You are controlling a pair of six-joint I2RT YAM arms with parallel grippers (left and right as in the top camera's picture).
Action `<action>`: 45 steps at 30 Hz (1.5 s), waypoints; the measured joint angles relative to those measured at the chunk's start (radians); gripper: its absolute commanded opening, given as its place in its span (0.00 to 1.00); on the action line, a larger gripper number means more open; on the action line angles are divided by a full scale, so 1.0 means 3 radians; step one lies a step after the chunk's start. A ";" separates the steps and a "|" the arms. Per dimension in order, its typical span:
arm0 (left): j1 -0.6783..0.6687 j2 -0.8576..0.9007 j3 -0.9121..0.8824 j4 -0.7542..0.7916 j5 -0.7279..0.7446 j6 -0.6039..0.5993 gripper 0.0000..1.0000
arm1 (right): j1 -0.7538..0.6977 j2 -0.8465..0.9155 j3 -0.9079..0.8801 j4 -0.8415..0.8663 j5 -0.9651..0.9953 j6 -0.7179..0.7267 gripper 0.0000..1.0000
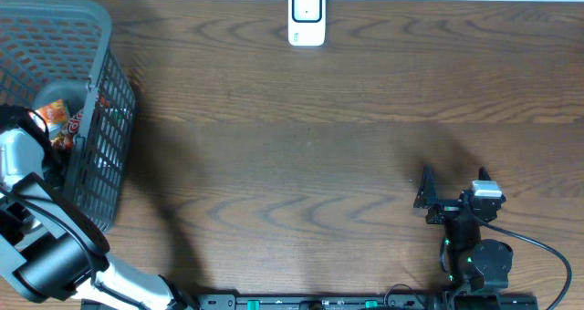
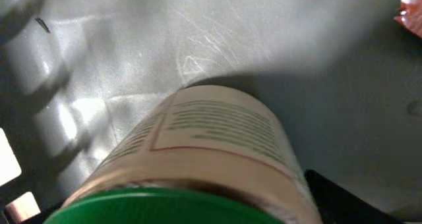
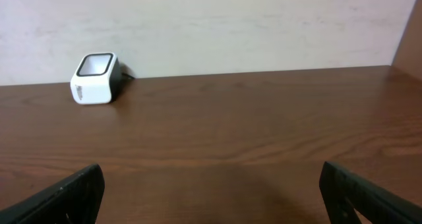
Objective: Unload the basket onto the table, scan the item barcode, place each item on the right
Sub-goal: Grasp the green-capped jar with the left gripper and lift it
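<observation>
Green-lidded jar (image 2: 217, 132) rests on the grey basket's (image 1: 105, 137) floor, right at the left claw (image 2: 211, 207), likely lined up for pickup (whether the fingers pinch it cannot be told). Over the counter (image 1: 319, 164) the right claw (image 3: 211, 178) hangs spread, well apart from the white barcode scanner (image 1: 307, 16).

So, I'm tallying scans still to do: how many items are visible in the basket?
3: a green-lidded labelled container lying on the basket floor, and an orange packet and a red packet near its mesh side wall. Part of the basket is out of sight, so more may be hidden.
</observation>
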 measured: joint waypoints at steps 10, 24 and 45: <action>0.0000 0.0000 0.0000 0.0004 0.0001 -0.0022 0.77 | -0.0001 0.0000 0.0001 0.0000 0.0000 0.0000 0.99; 0.0000 -0.0023 -0.0001 0.0003 0.0004 -0.0042 0.97 | -0.0001 0.0000 0.0000 0.0000 0.0000 0.0000 0.99; 0.0365 -0.0045 0.0004 -0.0058 0.0029 -0.0006 0.98 | -0.0001 0.0000 0.0001 0.0000 0.0000 0.0000 0.99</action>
